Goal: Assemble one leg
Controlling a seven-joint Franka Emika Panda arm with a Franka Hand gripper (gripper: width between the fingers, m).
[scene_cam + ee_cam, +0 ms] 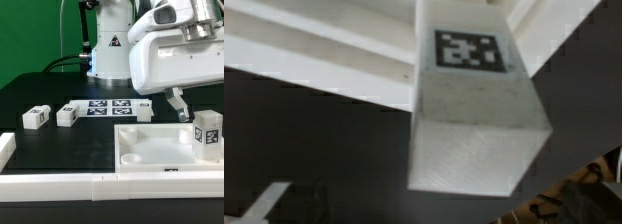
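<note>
Claw [429, 194] looks wide open. In the wrist view its two blurred fingers [267, 200] sit well apart w/ the leg [473, 120] between them, and neither is clearly touching it. So prob. nothing is gripped. The exterior view shows just one finger, close beside the leg on the exterior view's left.

The leg stands upright on the tray [150, 150], at the tray's corner on the exterior view's right, tag side facing the camera. Can't tell if it's seated in a socket or only resting there, since its base is hidden.

Progress, my read: the fetch-and-place part looks done, as the leg is already at the tray. What's left is prob. seating or twisting it tight, then checking it sits straight.

Other bits: two spare legs [37, 117] lie on the table off the tray's far corner on the exterior view's left, untouched. A third block [143, 108], likely a leg too, sits just behind the tray next to the marker board [100, 107]. Long white bars [60, 186] run along the tray's near side.
</note>
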